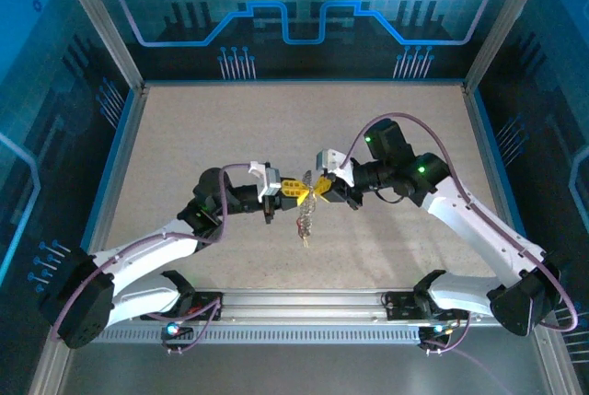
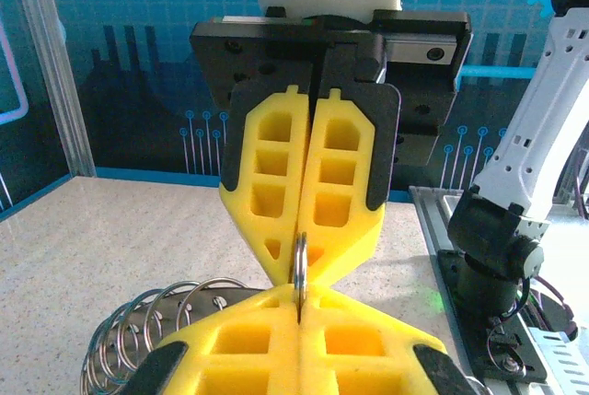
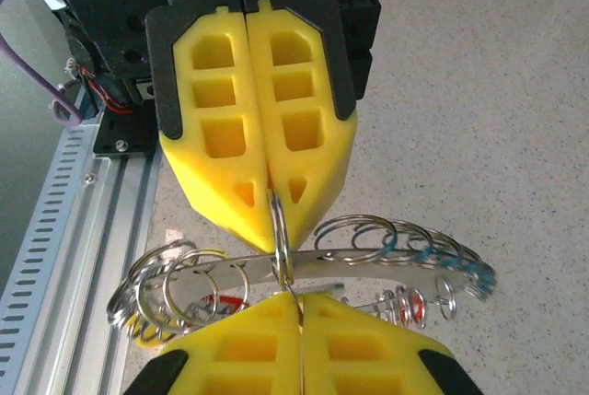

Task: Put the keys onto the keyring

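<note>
My two grippers meet tip to tip above the middle of the table, the left gripper [image 1: 303, 189] facing the right gripper [image 1: 317, 186]. Both are shut on one small silvery split ring [image 3: 282, 234], seen edge-on [image 2: 300, 271] between their yellow fingertips. That small ring loops round the keyring [image 3: 386, 266], a flat grey band crossing under the tips. Several small rings [image 3: 184, 289] with red [image 3: 414, 307] and yellow [image 3: 147, 331] tags are strung on the band. The bunch of keys [image 1: 306, 220] hangs below the grippers.
The speckled table [image 1: 184, 137] lies open all round the arms. An aluminium rail [image 1: 304, 307] with the arm bases runs along the near edge. Blue walls and metal posts [image 1: 101, 22] enclose the table's sides and back.
</note>
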Robot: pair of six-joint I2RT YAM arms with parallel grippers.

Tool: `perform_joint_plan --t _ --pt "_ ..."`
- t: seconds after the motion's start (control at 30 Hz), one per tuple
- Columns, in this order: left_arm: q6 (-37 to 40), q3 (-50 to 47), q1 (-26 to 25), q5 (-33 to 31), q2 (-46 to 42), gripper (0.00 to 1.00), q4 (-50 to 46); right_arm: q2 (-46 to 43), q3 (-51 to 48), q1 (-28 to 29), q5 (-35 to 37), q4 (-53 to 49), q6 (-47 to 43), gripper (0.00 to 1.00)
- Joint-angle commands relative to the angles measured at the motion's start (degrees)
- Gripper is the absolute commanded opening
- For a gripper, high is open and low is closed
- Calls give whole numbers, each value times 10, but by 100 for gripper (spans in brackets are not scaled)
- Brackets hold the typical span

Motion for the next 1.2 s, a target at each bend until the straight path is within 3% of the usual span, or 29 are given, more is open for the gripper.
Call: perform_joint_plan --t 0.0,1.17 --pt "-15 0 -4 11 6 0 76 -3 -2 -5 -37 26 14 8" --pt "-54 4 -7 9 57 0 124 -22 -16 -3 -106 45 -16 14"
